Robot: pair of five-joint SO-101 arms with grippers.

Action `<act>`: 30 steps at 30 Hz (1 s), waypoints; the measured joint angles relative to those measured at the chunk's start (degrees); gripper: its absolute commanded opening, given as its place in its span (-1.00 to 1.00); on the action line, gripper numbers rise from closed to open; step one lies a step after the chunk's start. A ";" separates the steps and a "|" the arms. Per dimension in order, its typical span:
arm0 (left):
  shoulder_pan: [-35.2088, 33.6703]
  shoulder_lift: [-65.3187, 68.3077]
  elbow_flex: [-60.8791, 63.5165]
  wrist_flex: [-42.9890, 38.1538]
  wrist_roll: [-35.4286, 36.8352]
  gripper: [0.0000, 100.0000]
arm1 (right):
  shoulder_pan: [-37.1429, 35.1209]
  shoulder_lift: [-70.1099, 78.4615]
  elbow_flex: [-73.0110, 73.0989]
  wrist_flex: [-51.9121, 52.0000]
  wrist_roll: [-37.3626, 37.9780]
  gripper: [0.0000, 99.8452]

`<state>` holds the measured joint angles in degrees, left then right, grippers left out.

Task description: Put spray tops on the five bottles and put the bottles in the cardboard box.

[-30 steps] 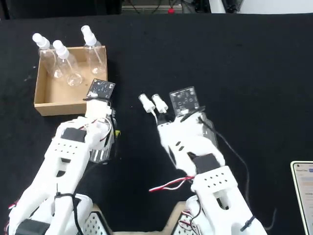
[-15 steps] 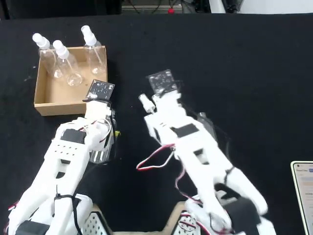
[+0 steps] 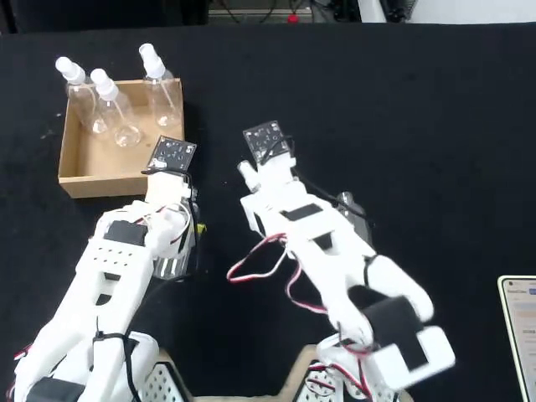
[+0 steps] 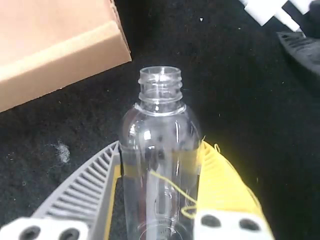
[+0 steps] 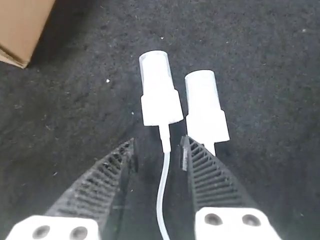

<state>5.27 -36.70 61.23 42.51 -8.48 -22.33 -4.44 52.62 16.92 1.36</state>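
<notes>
A clear bottle with an uncapped neck lies on its side in my left gripper, which is shut on its body, just in front of the cardboard box. Three bottles with spray tops stand in that box. Two loose white spray tops lie side by side on the black table. My right gripper is open just above them, its fingers on either side of the thin tube of one spray top. The other spray top lies just beyond one fingertip. Another clear bottle lies partly hidden beside the right arm.
The box corner lies close to the spray tops. A white device sits at the table's right edge. The far and right parts of the black table are bare.
My right arm has swung left and forward until its gripper hangs over the two spray tops. The left arm and its bottle have not moved.
</notes>
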 measured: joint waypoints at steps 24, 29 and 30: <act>0.00 0.00 0.00 0.00 0.00 -0.77 | 5.19 -19.96 -5.10 36.31 0.00 -0.97; 0.00 0.00 0.00 0.00 0.00 -0.77 | 5.19 -25.58 -5.01 36.48 0.09 -0.72; 0.00 0.00 0.00 0.00 0.00 -0.77 | 4.40 -25.58 -5.01 34.81 0.09 -0.70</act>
<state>5.27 -36.70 61.23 42.51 -8.48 -17.93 -30.02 47.60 51.74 1.45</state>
